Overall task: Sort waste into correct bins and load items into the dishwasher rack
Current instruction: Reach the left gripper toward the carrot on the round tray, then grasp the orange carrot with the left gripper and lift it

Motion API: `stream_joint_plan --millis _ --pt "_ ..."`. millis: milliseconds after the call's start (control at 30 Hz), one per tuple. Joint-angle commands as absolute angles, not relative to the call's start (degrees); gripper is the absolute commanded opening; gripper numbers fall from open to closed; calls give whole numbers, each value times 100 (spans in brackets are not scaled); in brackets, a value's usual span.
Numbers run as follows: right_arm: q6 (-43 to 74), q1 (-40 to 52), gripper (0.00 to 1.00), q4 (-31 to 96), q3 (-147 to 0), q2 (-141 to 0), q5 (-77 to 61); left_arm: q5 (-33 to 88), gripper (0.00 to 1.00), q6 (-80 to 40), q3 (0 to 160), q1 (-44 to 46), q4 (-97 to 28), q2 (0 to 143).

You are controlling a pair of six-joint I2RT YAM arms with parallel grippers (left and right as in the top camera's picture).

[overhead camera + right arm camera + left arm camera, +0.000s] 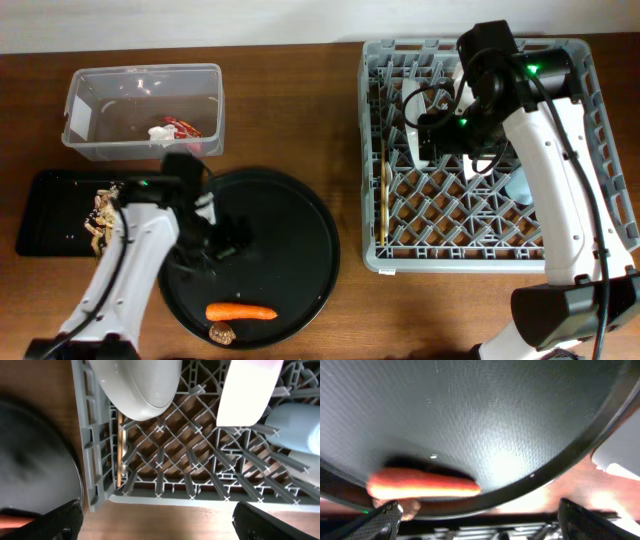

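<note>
My left gripper, jaws spread, hangs over a large round black tray; an orange carrot lies by its rim.

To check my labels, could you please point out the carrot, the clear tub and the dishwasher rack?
carrot (242,312): overhead view, middle of its body.
clear tub (145,70): overhead view, far rim.
dishwasher rack (450,262): overhead view, near wall.

Robot-lab table with dishwasher rack
</note>
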State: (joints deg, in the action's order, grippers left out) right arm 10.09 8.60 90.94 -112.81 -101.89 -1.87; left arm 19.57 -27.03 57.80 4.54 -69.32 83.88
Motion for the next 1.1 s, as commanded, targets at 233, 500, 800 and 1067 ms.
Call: stream_joint_plan --millis 233,500,800,1067 --pt "812 810 99 9091 -11314 -10193 -60 2209 99 -5017 4202 1304 -5395 8377" --pt "810 810 99 9087 -11310 -10195 -23 2497 99 -5137 4193 1400 -5664 8374" --pt "792 709 99 9089 -11306 -10202 -21 2495 99 -5015 4204 1382 -5946 7822" --pt "792 624 98 9172 -11306 -10202 -86 1623 99 -5081 4191 1382 -6012 7550"
